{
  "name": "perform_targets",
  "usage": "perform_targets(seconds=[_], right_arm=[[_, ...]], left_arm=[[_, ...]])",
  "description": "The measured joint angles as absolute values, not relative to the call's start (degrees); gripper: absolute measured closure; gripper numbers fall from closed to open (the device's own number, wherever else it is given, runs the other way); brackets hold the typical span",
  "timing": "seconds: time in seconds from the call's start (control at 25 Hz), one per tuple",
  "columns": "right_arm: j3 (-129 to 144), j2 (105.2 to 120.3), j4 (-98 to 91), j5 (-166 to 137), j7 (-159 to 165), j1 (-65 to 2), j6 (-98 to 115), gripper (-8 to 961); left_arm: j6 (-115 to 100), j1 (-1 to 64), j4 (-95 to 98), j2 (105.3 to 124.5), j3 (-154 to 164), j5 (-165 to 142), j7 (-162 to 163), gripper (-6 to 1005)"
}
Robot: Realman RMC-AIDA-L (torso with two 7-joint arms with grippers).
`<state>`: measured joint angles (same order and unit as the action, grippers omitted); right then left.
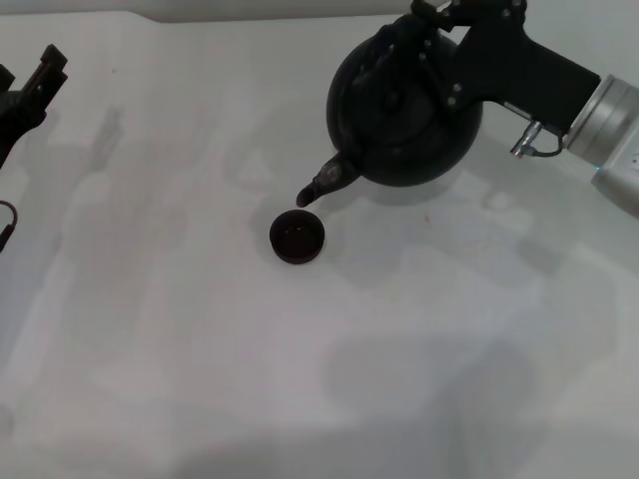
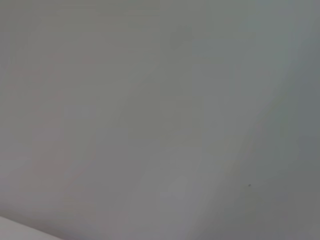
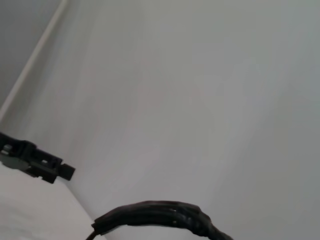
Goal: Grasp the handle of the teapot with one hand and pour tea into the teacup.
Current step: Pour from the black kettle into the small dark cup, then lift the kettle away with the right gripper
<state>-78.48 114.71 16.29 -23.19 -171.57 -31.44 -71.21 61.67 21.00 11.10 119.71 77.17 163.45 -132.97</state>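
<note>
A: Entry, head view. Where does the teapot (image 1: 399, 110) sit?

B: At about 1 o'clock from the centre of the white table (image 1: 200, 349), toward the far edge. It is tilted — the spout (image 1: 324, 183) points down toward 7 o'clock, its tip just above and beside the teacup's far rim.

A: And the teacup (image 1: 298, 238)?

B: Upright on the table, just short of centre, at 7 o'clock from the teapot body. Its interior reads dark; whether liquid is in it I cannot tell. No stream visible between spout and cup.

A: Right gripper (image 1: 439, 35)?

B: It comes in from 3 o'clock, black housing over the top of the pot, clamped on the handle (image 3: 160, 216). In the head view the handle is mostly hidden under the gripper. The right wrist view shows a ribbed black arc of it against the table; the arm's own fingers are not in that picture.

A: Left gripper (image 1: 45, 70)?

B: Parked at the 9 o'clock edge of the head view, well apart from pot and cup. Two dark fingers show with a wide gap between them — I record it as parted, holding nothing. It also shows far off in the right wrist view (image 3: 37, 162).

A: Left wrist view?

B: Bare pale surface only.
</note>
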Motion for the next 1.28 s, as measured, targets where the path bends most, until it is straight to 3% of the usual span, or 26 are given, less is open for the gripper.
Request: perform_targets(seconds=[1.28], right_arm=[[-89.08,115.23,23.76,-39.5,-171.65,-29.96,-66.06,833]], left_arm=[[61.71,21.27,10.99,119.71,77.16,163.54,-132.52,109]])
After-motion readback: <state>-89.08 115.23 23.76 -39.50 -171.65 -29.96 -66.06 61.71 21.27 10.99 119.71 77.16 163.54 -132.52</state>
